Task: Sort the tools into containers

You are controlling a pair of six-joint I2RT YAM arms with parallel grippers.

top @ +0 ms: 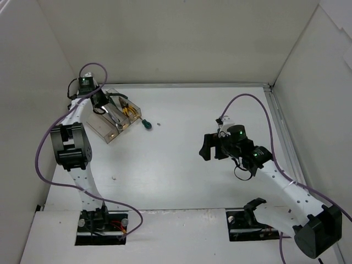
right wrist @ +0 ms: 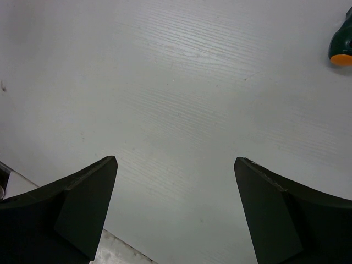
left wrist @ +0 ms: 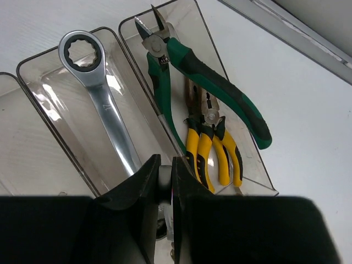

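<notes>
Overhead view, lower half: the right gripper (top: 210, 147) hangs over the bare table (top: 176, 181) right of centre, well apart from every tool. Right wrist view: the right gripper (right wrist: 176, 160) is spread wide with nothing between its fingers (right wrist: 82, 209). Only the table (right wrist: 165, 82) lies beneath it, and the butt of a green-and-orange stubby screwdriver (right wrist: 341, 47) shows at the upper right corner.

Overhead view, centre left: the stubby screwdriver (top: 146, 125) lies loose on the table, just right of the containers (top: 105, 136).

Overhead view, upper left: the left gripper (top: 102, 104) is lowered over the containers. Left wrist view: the left gripper (left wrist: 165, 162) is pressed together on a sliver of bright metal, apparently the near end of the silver wrench (left wrist: 104, 99). The wrench lies lengthwise in the middle bin of the containers (left wrist: 55, 137), ring end toward the top of the frame. The right-hand bin holds green-handled pliers (left wrist: 220, 88) lying diagonally, with yellow-handled pliers (left wrist: 212, 148) partly beneath them. What little of the left-hand bin shows at the frame's left edge is bare.
</notes>
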